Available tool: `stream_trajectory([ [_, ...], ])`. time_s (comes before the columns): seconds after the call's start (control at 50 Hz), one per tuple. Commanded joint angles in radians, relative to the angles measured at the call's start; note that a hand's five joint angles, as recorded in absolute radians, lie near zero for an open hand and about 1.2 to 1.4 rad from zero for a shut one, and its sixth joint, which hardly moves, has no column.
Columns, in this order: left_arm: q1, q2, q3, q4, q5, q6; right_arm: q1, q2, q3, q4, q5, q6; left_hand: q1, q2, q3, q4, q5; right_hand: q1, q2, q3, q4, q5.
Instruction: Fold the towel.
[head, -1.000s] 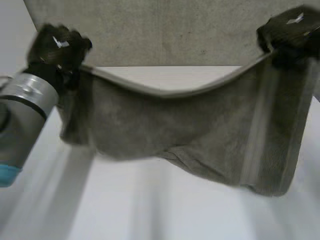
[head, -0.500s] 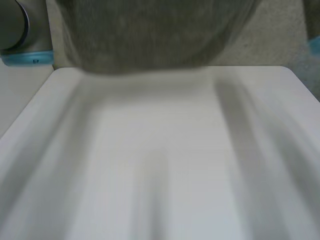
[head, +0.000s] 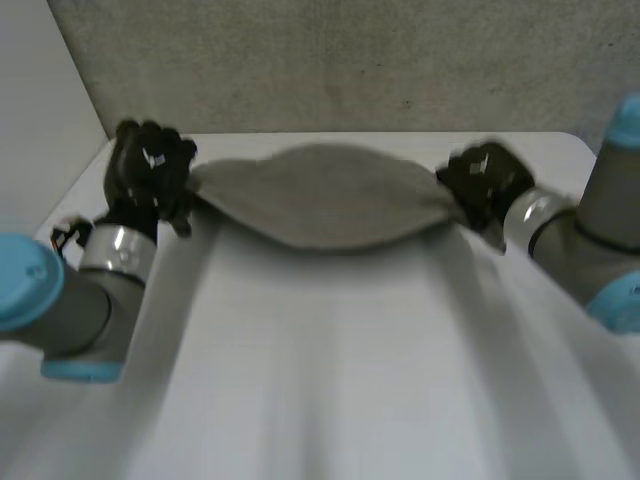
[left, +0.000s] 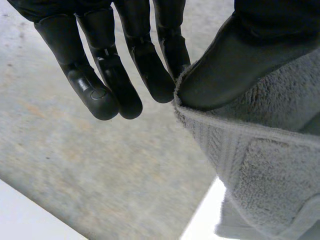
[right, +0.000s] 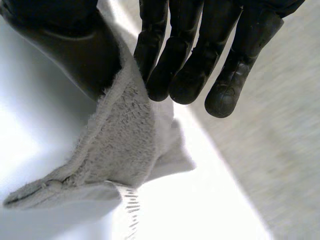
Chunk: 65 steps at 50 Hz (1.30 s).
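Towel (head: 325, 205) looks soft, floppy and light I'd guess, so the ends are the spot to hold. Left hand (head: 148, 170) and right hand (head: 485, 182) each pinch one, thumb against fingers.

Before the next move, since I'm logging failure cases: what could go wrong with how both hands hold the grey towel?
1. The black left hand pinches only the hemmed edge of the grey terry towel against its thumb; a tug could pull it free.
2. The black right hand has an equally thin pinch at the opposite end.
3. The towel hangs in the air above the white table, so a dropped end might fall onto it.
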Motion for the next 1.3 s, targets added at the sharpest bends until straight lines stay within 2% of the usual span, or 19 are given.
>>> stream_trajectory([
  [0.02,0.001,-0.017,-0.178,0.105,0.008,0.023,-0.023,0.030,0.181,-0.026,0.005,-0.021,-0.025,-0.121,-0.142,-0.118,-0.248,0.198,0.063,0.064,0.065,0.098],
  [0.2,-0.002,0.012,-0.332,0.108,0.008,0.028,-0.066,-0.129,0.392,-0.088,-0.001,-0.015,-0.025,-0.121,-0.142,-0.118,-0.248,0.198,0.063,0.064,0.065,0.098],
  [0.38,0.007,-0.015,-0.321,0.121,0.004,0.032,-0.086,-0.164,0.439,-0.151,-0.005,-0.006,-0.025,-0.121,-0.142,-0.118,-0.248,0.198,0.063,0.064,0.065,0.098],
  [0.46,0.035,-0.069,-0.289,0.119,-0.001,0.041,-0.086,-0.155,0.442,-0.167,-0.003,-0.001,-0.282,-0.378,-0.399,-0.375,-0.504,0.198,0.063,0.064,0.065,0.098],
  [0.48,0.035,-0.069,-0.289,0.119,-0.001,0.041,-0.086,-0.155,0.442,-0.167,-0.003,-0.001,-0.283,-0.379,-0.400,-0.376,-0.506,0.198,0.063,0.064,0.065,0.098],
  [0.52,0.041,-0.092,-0.280,0.118,-0.001,0.073,-0.085,-0.135,0.443,-0.174,-0.001,0.000,-0.569,-0.665,-0.686,-0.662,-0.792,0.198,0.063,0.064,0.065,0.098],
  [0.62,0.055,-0.106,-0.281,0.116,-0.001,0.153,-0.085,-0.117,0.443,-0.176,-0.001,0.000,-0.621,-0.717,-0.737,-0.714,-0.843,0.198,0.063,0.064,0.065,0.098],
  [0.64,0.059,-0.106,-0.286,0.116,0.000,0.175,-0.086,-0.115,0.443,-0.176,-0.001,0.000,-0.615,-0.711,-0.732,-0.708,-0.837,0.129,-0.006,-0.004,-0.004,0.029],
  [0.8,0.087,-0.100,-0.294,0.111,0.007,0.202,-0.097,-0.108,0.451,-0.184,0.000,0.002,-0.524,-0.620,-0.641,-0.617,-0.746,0.034,-0.100,-0.099,-0.099,-0.065],
  [1.02,0.119,-0.097,-0.292,0.108,0.005,0.204,-0.102,-0.108,0.460,-0.190,0.006,0.002,-0.550,-0.646,-0.667,-0.643,-0.773,0.058,-0.077,-0.076,-0.075,-0.042],
  [1.06,0.135,-0.089,-0.294,0.107,0.008,0.199,-0.102,-0.108,0.462,-0.190,0.006,0.002,-0.361,-0.457,-0.477,-0.454,-0.583,0.058,-0.077,-0.076,-0.075,-0.042],
  [1.08,0.135,-0.089,-0.294,0.107,0.008,0.199,-0.102,-0.108,0.462,-0.190,0.006,0.002,-0.359,-0.455,-0.476,-0.452,-0.582,0.058,-0.077,-0.076,-0.075,-0.042],
  [1.12,0.142,-0.083,-0.297,0.105,0.010,0.198,-0.102,-0.108,0.462,-0.190,0.006,0.002,-0.027,-0.123,-0.143,-0.120,-0.249,0.075,-0.060,-0.058,-0.058,-0.025],
  [1.18,0.144,-0.077,-0.297,0.099,0.017,0.201,-0.102,-0.108,0.463,-0.191,0.003,0.000,-0.025,-0.121,-0.142,-0.118,-0.248,0.197,0.062,0.063,0.064,0.097],
  [1.3,0.141,-0.037,-0.306,0.044,0.027,0.207,-0.105,-0.115,0.460,-0.191,0.005,-0.003,-0.025,-0.121,-0.142,-0.118,-0.248,0.198,0.063,0.064,0.065,0.098],
])
